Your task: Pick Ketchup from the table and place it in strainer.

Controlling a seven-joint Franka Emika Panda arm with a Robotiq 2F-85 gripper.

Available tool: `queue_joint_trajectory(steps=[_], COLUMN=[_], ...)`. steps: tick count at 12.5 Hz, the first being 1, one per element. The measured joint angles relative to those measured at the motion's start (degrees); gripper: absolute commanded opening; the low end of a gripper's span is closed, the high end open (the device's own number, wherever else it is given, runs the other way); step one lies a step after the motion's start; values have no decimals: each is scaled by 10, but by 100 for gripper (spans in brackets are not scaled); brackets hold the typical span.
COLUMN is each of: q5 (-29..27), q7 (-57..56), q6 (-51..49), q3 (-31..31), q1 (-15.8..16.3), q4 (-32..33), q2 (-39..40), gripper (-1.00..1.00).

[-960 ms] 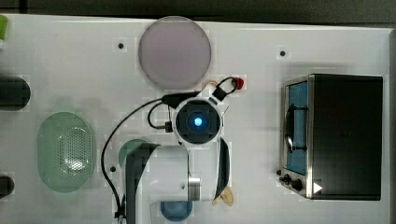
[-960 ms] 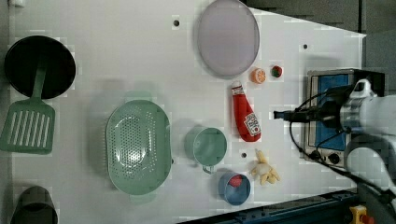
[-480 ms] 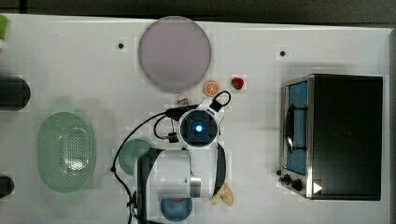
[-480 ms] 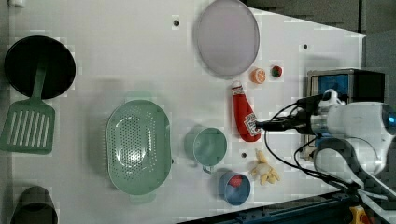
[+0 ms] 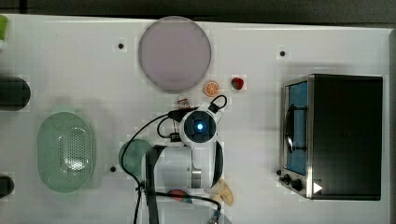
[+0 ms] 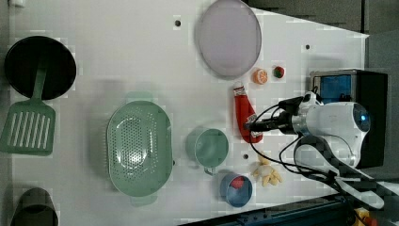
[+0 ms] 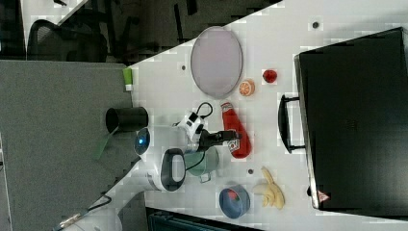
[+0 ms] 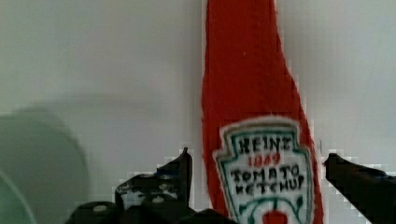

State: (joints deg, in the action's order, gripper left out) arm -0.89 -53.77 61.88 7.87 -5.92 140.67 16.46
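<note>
While the Ketchup (image 8: 254,116) lies flat on the white table (image 6: 117,56), the gripper (image 8: 257,163) hangs over it, spread wide and empty: the reach for the pick is in hand.

As the wrist view has it, the two fingers (image 8: 180,170) stand one on either side of the bottle's labelled body with bare table showing in both gaps, so nothing is grasped yet; the next move, as I judge it, is to sink further and close across the label, then carry the bottle over the green cup (image 6: 207,147) to the strainer (image 6: 139,148), which sits well apart toward the left view's left. From the left view and right view the whole bottle is plain, cap end pointing to the orange slice (image 6: 259,75) and grey-lilac plate (image 6: 229,37); from the top view the arm's own bulk covers all but the cap.
</note>
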Motion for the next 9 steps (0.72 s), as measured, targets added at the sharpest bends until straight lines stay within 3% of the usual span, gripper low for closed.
queue_joint_trajectory(steps=[3, 6, 9], q5=[0, 4, 5], q7=[0, 0, 0], q6=[41, 60, 60], q3=[1, 0, 5], q1=[2, 2, -2], q4=[-4, -2, -3], q2=[30, 47, 42], gripper=[92, 21, 20])
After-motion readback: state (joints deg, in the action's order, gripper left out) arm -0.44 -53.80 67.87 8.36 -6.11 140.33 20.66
